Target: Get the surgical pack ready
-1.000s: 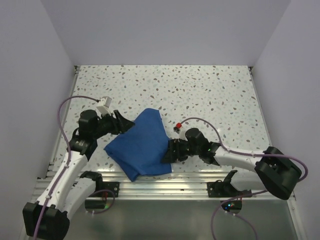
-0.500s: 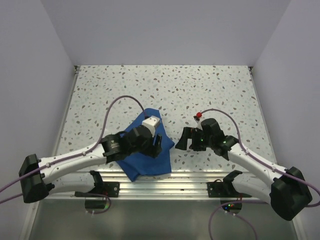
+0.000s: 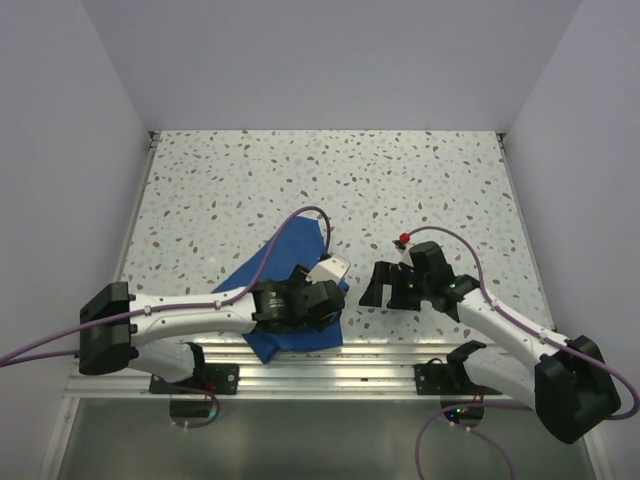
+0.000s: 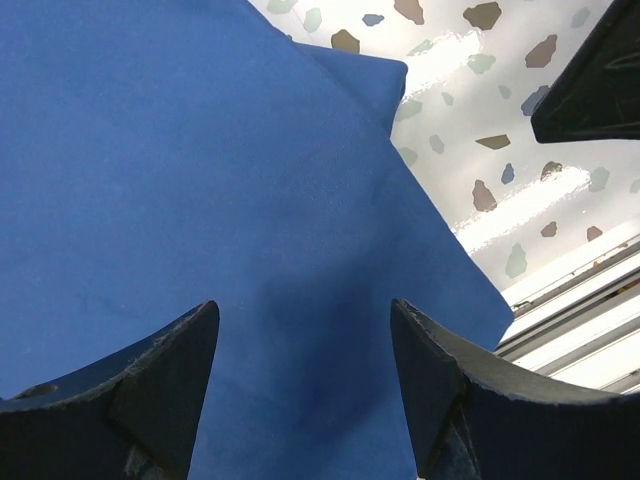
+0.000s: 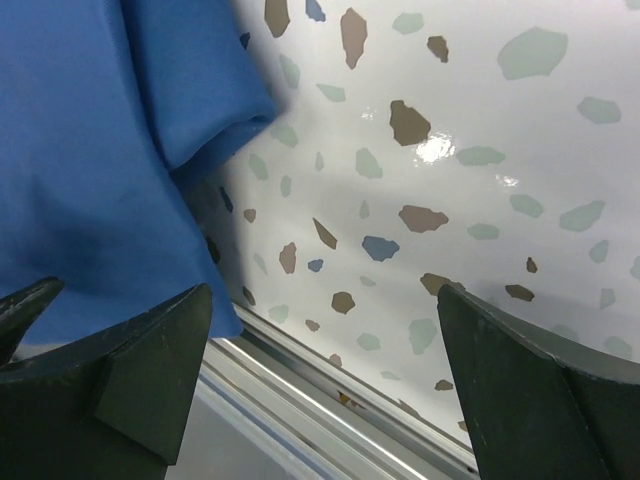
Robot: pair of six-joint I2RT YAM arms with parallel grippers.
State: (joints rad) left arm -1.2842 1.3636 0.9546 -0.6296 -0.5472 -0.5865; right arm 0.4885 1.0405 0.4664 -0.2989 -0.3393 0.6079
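- While both arms reach in low from the near edge, the blue cloth lies folded on the table, close to the metal rail.
- The left end effector hovers over the cloth's near right part, jaws apart and gripping nothing.
- The right end effector hangs just beside the cloth's right edge over bare table, jaws wide apart and empty.
- The step looks like a pause between grasps in folding. Whether anything sits inside the folds cannot be told.
- The next move probably calls for a clean pinch on a corner or edge, without dragging the bundle.
- The tabletop is glossy white with grey and brown speckles, and it shows glare.
- Plain pale walls close it in on three sides.
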